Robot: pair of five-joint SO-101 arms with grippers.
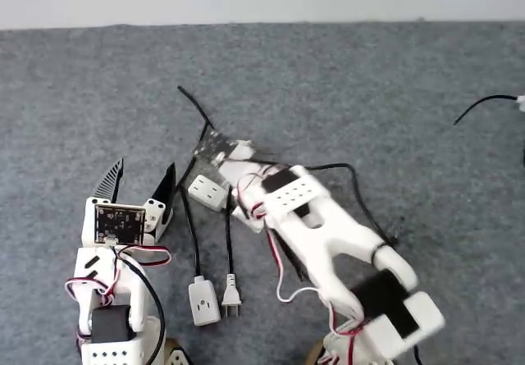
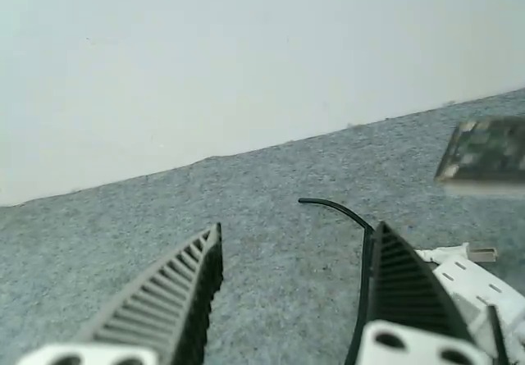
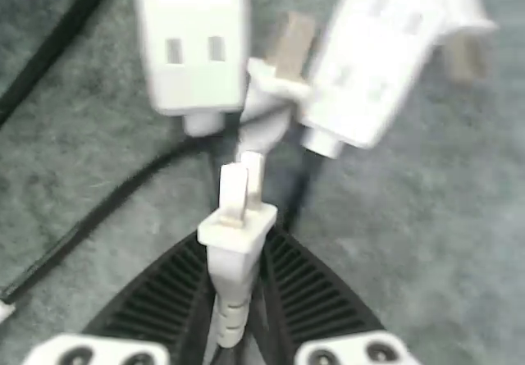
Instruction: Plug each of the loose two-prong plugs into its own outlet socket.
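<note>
My right gripper is shut on a white two-prong plug, prongs pointing at two white outlet sockets, one ahead and another tilted beside it. A further plug lies past the tilted socket. In the high view the right arm leans over the cable tangle at the table's middle, next to a socket. Nearer the front lie another socket and a loose plug. My left gripper stands open and holds nothing, left of the tangle.
Black cables run from the tangle toward the back and the front across the grey carpet. Another black cable enters at the far right edge. A pale wall bounds the back.
</note>
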